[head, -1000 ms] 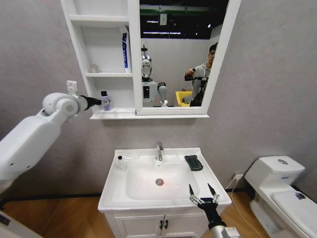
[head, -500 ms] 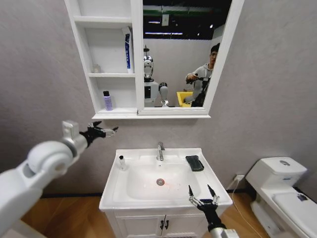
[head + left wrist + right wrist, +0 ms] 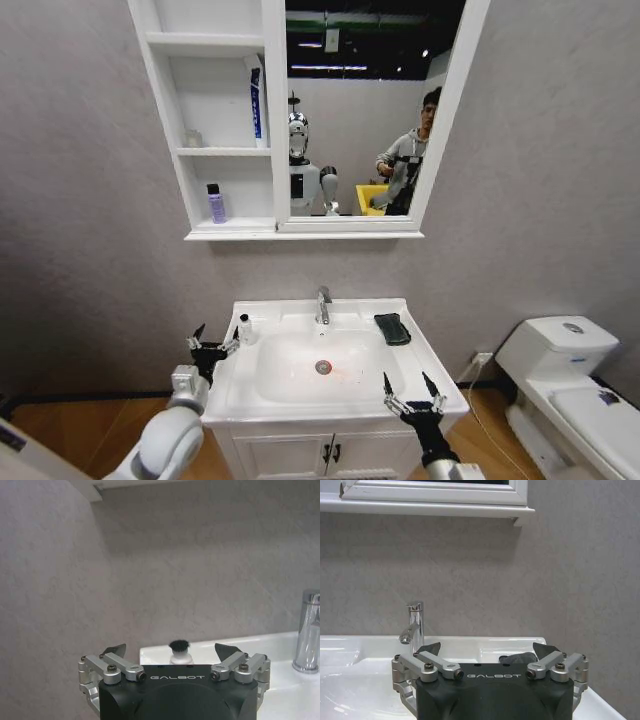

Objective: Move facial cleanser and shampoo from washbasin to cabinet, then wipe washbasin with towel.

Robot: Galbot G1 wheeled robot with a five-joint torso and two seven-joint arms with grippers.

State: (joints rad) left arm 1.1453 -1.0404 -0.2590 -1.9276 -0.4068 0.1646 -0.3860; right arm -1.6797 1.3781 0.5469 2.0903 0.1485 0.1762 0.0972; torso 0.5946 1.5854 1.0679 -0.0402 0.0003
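Observation:
The white washbasin has a chrome faucet and a dark folded towel on its back right corner. On the white cabinet, a purple shampoo bottle stands on the lowest shelf. A blue-and-white facial cleanser tube stands one shelf higher. My left gripper is open at the basin's left edge, close to a small black-capped bottle. My right gripper is open and empty over the basin's front right rim. From the right wrist, the towel lies just beyond the fingers.
A white toilet stands on the right. The two-door vanity carries the basin. The mirror reflects the robot and a person. A small clear item sits on the middle shelf. The grey wall is close behind the faucet.
My left arm has dropped from the cabinet's lowest shelf to the basin's left edge, open. The purple bottle stays on the shelf. The right gripper has not moved.

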